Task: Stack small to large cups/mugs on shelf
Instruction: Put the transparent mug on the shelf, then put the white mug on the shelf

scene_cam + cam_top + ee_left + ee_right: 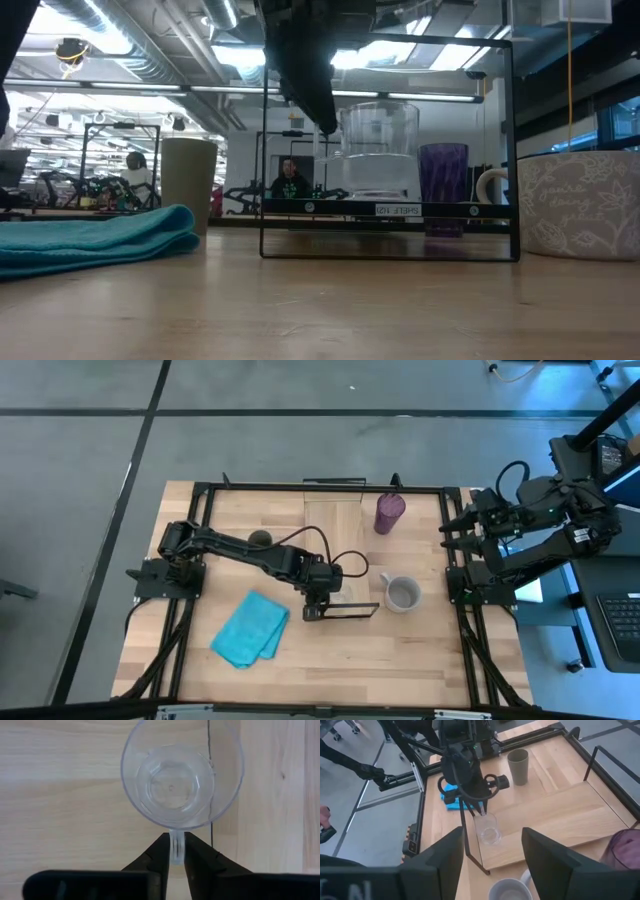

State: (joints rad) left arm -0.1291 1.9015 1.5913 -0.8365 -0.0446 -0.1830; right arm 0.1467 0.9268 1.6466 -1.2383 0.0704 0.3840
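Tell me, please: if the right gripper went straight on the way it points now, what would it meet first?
Probably the grey mug, just ahead of the open right gripper; the clear glass is beyond. Depth is uncertain.

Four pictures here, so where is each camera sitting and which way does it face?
High view: overhead, looking straight down; both arms show, the left pincer at the shelf.
Low view: tabletop height, looking level at the clear glass; one arm hangs in from above.
Left wrist view: on the left arm, looking down into the glass, fingers shut on its rim.
Right wrist view: on the waiting right arm, facing across the table past its open pincer.
All four share the glass.
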